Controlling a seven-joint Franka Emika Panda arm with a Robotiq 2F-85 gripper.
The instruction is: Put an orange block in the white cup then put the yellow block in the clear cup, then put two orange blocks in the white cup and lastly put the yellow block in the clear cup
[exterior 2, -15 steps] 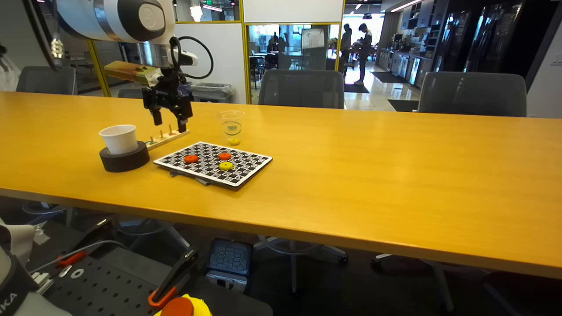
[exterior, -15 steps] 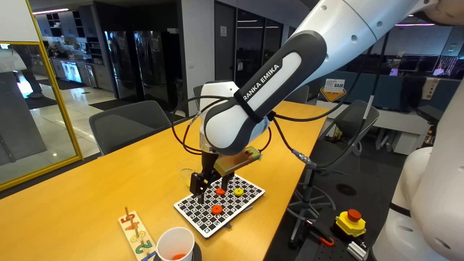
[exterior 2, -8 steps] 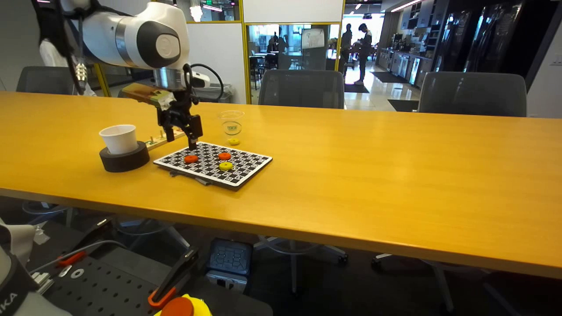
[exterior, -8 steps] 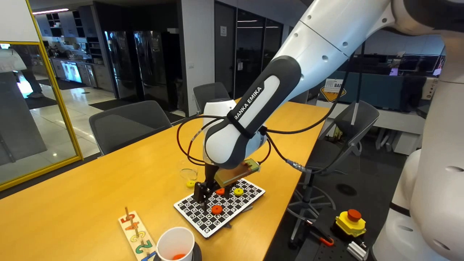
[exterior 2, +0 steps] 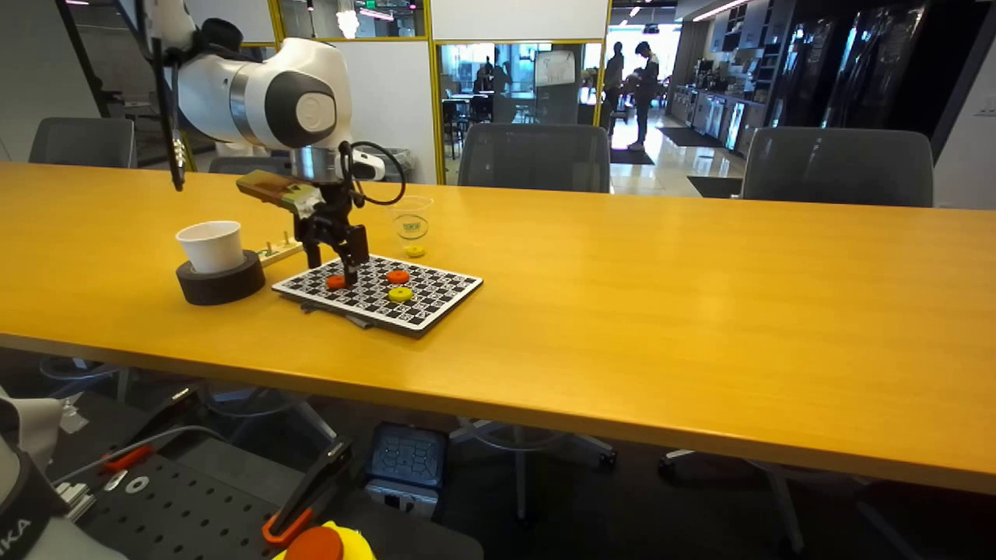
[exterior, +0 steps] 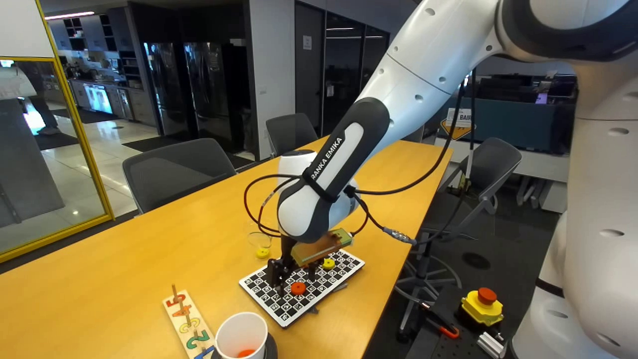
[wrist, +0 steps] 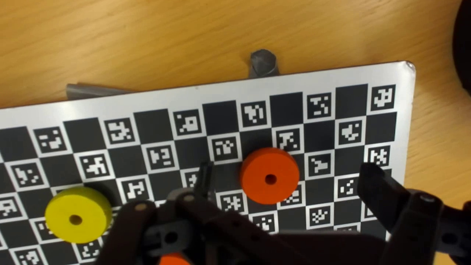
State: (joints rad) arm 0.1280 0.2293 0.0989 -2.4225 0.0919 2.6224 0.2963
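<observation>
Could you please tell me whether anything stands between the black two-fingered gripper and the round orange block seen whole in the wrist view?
Nothing visible does: in the wrist view the round orange block shows unobstructed within the open span of the black gripper. The round yellow block lies outside that span.

In the wrist view, the fingers (wrist: 384, 200) and the bottom edge leave just a bit of one orange block (wrist: 174, 260). The checkered board (wrist: 312, 81) runs off the left side, and the black roll (wrist: 463, 48) is mostly cut off at the right. In an exterior view, the arm (exterior: 371, 124) and fingers hide that block. The bottom edge there cuts the white cup (exterior: 241, 329), and how many orange blocks (exterior: 245, 353) lie inside is hard to tell. In an exterior view, a finger covers one side of the other orange block (exterior 2: 334, 282). The writing (exterior 2: 412, 226) on the clear cup (exterior 2: 412, 213) is too tiny to read.
</observation>
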